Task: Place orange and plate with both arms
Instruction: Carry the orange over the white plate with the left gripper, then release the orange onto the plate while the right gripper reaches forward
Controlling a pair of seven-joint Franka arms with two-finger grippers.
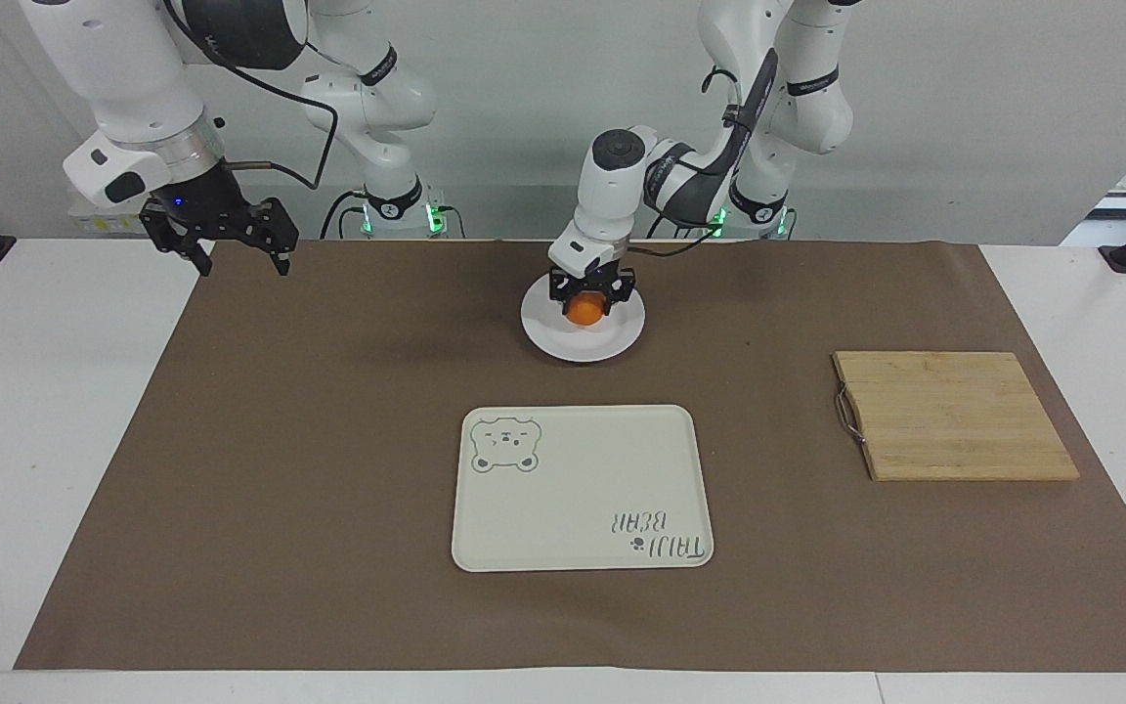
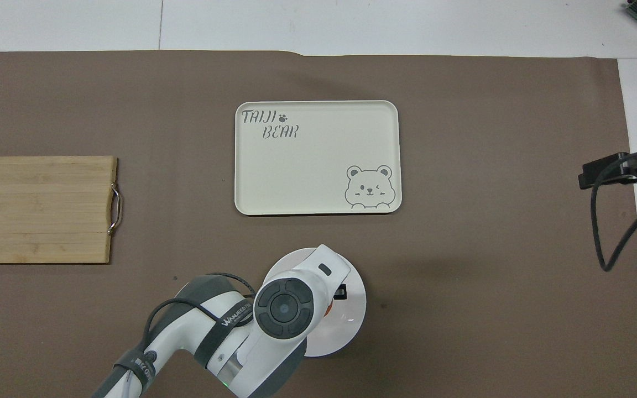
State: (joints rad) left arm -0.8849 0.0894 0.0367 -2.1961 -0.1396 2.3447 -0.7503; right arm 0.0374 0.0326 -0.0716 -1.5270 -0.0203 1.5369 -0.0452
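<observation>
Left claw (image 1: 589, 295): low over the plate (image 1: 622, 337), clenched on the orange (image 1: 583, 309), one finger on each side of the fruit. Orange position: inside the plate rim, at or just above the dish surface; contact with the dish not discernible. In the overhead view, fruit almost wholly covered by the left arm's wrist; plate (image 2: 354, 309) visible only as a white crescent beside that wrist.

Plate location: on the brown mat (image 1: 328, 440) covering the desk (image 1: 45, 440), nearer to the robots than the cream tray (image 1: 583, 489), apart from it.

Right claw (image 1: 229, 244): waiting, raised over the mat edge at the right arm's end of the desk, fingers spread, grasping nothing.

Wooden cutting board (image 1: 954, 416): flat on the mat toward the left arm's end, well apart from the plate.
</observation>
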